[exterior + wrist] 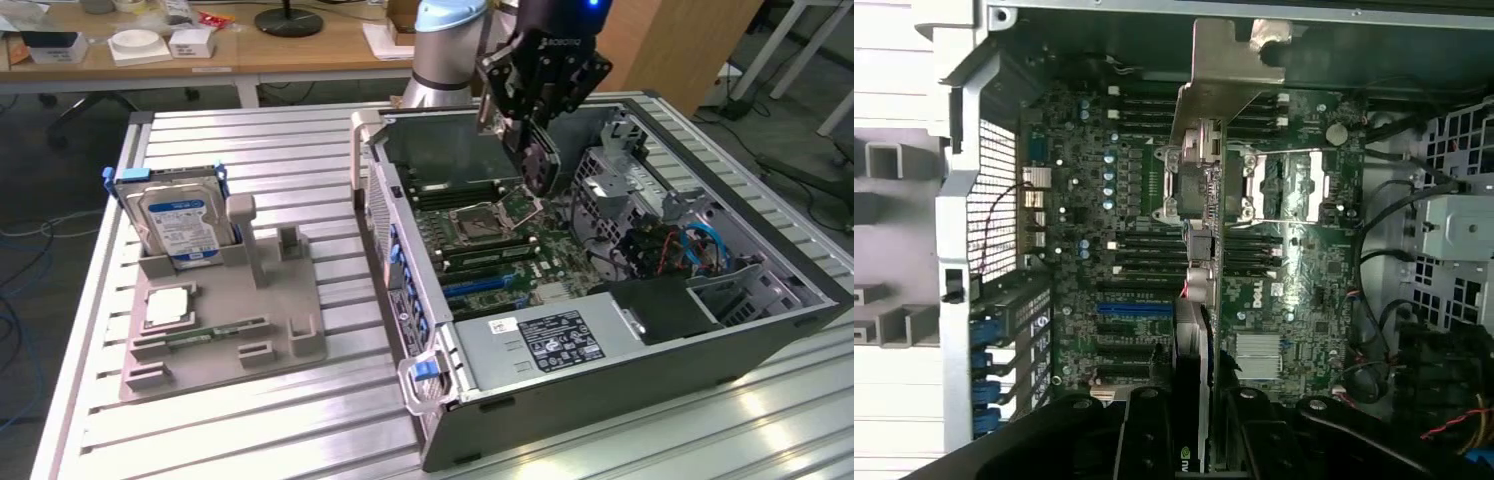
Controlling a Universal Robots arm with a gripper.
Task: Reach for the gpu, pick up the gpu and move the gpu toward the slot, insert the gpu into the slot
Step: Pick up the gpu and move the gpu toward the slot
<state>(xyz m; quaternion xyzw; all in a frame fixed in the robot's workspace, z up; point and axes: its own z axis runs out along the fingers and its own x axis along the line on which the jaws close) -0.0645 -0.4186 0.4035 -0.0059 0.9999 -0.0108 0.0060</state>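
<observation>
A: Where does the exterior view stand?
B: High up, slanting down on the table point(267, 420) and open case point(587, 390), from farther off.
A: And the wrist view?
B: Close above, facing straight into it. Both share the motherboard point(521, 265) and the gpu point(538, 165).

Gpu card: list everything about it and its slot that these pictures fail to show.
Exterior view: the gripper covers the upper part of the gpu, hiding where it is gripped.
Wrist view: the gpu, seen edge-on, hides the strip of motherboard behind it, so what lies under it cannot be told.
Exterior view: the slots are too small to tell apart; the card-to-board gap cannot be judged.
</observation>
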